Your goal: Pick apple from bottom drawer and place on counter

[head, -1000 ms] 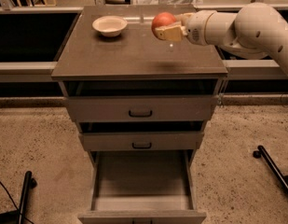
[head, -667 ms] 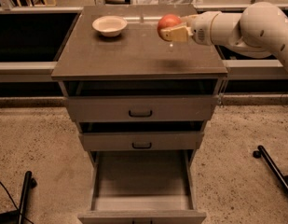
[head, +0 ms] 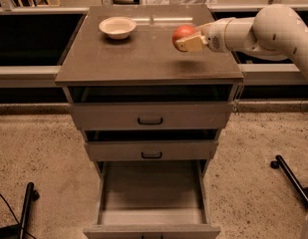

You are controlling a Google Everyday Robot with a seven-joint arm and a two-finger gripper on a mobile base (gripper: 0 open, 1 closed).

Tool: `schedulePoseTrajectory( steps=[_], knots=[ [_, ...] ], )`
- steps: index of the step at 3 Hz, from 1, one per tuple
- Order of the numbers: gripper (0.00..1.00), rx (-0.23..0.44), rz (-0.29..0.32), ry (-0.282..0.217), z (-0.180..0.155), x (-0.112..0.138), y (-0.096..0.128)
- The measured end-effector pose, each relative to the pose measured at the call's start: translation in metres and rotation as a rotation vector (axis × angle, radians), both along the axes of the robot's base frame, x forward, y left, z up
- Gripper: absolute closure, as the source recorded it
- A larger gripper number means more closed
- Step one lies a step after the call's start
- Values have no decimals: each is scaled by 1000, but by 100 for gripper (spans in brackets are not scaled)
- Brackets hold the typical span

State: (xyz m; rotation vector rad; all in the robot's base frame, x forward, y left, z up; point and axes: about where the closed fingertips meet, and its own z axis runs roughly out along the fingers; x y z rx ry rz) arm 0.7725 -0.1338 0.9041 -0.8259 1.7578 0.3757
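Apple [head: 183, 32] now lower, a touch rightward, seemingly tight between fingers [head: 192, 44] of the gripper [head: 185, 38], above the counter [head: 138, 61]

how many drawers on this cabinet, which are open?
3, stacked under the counter: top drawer and middle drawer look slightly ajar, bottom drawer pulled far out. The gripper holds the apple over the counter.
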Motion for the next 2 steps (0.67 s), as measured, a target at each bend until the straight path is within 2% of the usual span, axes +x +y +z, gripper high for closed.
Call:
schedulePoseTrajectory(
  steps=[1,2],
  knots=[
    [82,-130,20,36,-7,6,1],
    [59,-155,37,88,-32,2,-5]
  ],
)
